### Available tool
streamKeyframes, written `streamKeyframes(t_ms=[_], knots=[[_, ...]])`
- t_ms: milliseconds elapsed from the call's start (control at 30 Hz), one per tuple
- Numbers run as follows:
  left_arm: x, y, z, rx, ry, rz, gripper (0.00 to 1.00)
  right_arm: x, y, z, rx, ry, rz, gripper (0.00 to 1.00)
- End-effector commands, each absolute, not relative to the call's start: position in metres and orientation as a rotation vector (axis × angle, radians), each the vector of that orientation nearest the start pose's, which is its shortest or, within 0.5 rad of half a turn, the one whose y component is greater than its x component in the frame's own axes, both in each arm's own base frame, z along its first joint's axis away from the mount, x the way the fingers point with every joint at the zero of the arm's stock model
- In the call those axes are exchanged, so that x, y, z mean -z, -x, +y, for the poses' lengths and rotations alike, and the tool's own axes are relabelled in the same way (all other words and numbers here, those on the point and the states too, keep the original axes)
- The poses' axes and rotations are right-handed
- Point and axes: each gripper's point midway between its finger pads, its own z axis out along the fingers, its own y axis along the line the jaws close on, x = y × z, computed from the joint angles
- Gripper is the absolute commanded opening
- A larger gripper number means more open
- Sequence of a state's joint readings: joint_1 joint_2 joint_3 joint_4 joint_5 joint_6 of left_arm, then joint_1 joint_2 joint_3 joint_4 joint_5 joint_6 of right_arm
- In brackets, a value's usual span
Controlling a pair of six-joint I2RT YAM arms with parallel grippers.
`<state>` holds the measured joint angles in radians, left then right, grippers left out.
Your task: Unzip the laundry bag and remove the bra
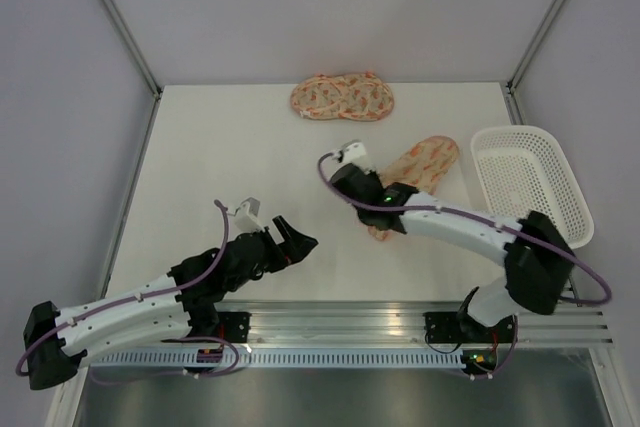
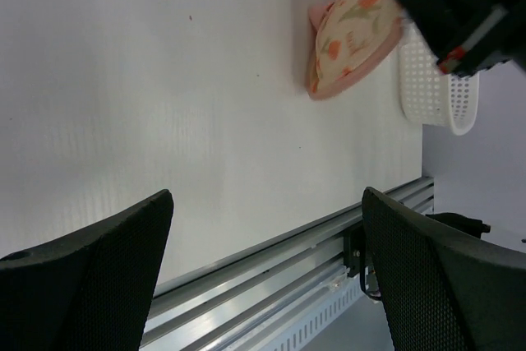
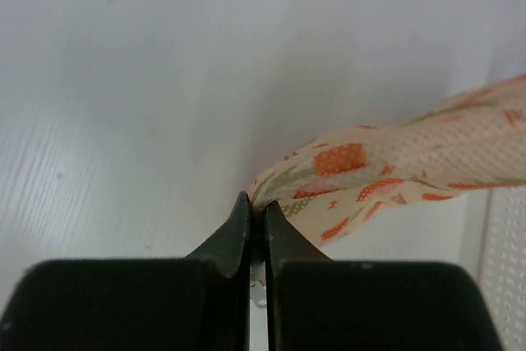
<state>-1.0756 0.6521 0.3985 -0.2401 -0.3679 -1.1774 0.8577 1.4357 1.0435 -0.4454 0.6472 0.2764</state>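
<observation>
**Right pincer nips the bag's near end; left pincer gapes over bare board**

Seen from above, the white table (image 1: 230,167) fills the view. The right arm (image 1: 470,232) reaches from 5 o'clock in toward the centre, and the left arm (image 1: 130,312) lies low from 7 o'clock, pointing toward 2 o'clock.

The white lattice basket (image 1: 530,182) sits at the 3 o'clock edge. The laundry bag (image 1: 425,165) lies just right of centre, running from near the basket's left rim down toward 7 o'clock. Whether it touches the basket I cannot tell. A paler twin pouch (image 1: 342,97) rests flat at 12 o'clock, well apart from both arms.

The right gripper (image 3: 256,207) has its fingers pressed together on the printed edge of the laundry bag at its near end, and the cloth rises away toward 2 o'clock. The left gripper (image 2: 267,269) is spread wide over bare table, holding nothing, with the bag well off at its 1 o'clock.
</observation>
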Motion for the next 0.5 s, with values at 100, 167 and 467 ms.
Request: streamKeyframes(t_ms=[100, 167, 467], knots=[[-0.116, -0.158, -0.218, 0.914, 0.386, 2.176, 0.99, -0.047, -0.237, 0.282, 0.469, 1.025, 2.158, 0.01], [-0.112, -0.158, -0.216, 0.91, 0.397, 2.176, 0.99, -0.032, -0.217, 0.302, 0.433, 1.094, 2.121, 0.0], [-0.118, -0.156, -0.206, 0.962, 0.433, 2.115, 0.99, -0.067, -0.198, 0.317, 0.213, 1.013, 2.067, 0.0]])
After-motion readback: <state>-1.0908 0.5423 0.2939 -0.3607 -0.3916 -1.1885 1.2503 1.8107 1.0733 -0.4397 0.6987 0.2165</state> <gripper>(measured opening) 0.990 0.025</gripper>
